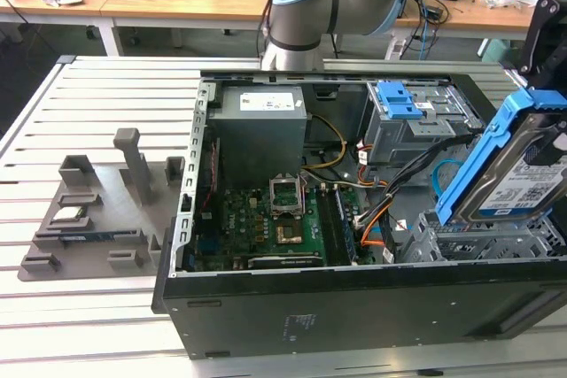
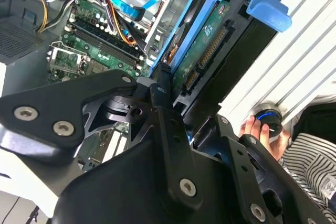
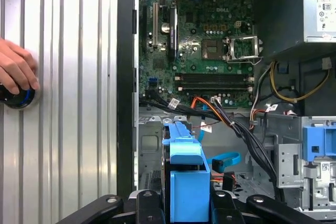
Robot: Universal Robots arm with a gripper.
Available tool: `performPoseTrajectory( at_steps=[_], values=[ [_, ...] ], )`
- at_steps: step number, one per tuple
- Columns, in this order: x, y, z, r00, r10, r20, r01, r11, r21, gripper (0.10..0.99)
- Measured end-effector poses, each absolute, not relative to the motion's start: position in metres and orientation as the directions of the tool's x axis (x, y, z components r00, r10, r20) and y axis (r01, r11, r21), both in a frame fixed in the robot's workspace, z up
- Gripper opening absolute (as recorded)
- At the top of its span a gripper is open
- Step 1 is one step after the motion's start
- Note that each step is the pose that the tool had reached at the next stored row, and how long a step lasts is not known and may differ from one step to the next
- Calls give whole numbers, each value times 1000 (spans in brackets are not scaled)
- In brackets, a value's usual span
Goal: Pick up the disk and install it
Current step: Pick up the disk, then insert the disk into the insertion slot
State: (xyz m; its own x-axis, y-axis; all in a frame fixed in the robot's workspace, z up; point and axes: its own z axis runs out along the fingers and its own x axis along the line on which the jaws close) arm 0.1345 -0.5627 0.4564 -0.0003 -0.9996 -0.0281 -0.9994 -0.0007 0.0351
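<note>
The disk (image 1: 523, 170) is a silver drive with a white-and-blue label in a blue plastic frame. It hangs tilted on edge at the exterior view's right, over the grey drive cage (image 1: 461, 241) of the open computer case (image 1: 354, 316). My gripper (image 1: 542, 86) is shut on its upper end. In the second wrist view the disk (image 2: 210, 40) shows its green circuit side between my black fingers (image 2: 163, 98). In the first wrist view its blue frame (image 3: 185, 166) stands between the fingers (image 3: 144, 200), above the cage.
The case holds a motherboard (image 1: 266, 219), a grey power supply box (image 1: 261, 121), a bay with blue latches (image 1: 399, 99) and loose cables (image 1: 390, 210). A grey parts fixture (image 1: 97, 210) lies on the slatted table. A person's hand (image 3: 16, 69) rests on a blue-ringed knob.
</note>
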Motion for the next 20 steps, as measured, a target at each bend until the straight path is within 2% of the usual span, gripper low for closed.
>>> performPoseTrajectory(
  at_steps=[20],
  values=[
    [134, -561, 446, 0, -1000, -28, -999, -1, 35, 365]
  ],
)
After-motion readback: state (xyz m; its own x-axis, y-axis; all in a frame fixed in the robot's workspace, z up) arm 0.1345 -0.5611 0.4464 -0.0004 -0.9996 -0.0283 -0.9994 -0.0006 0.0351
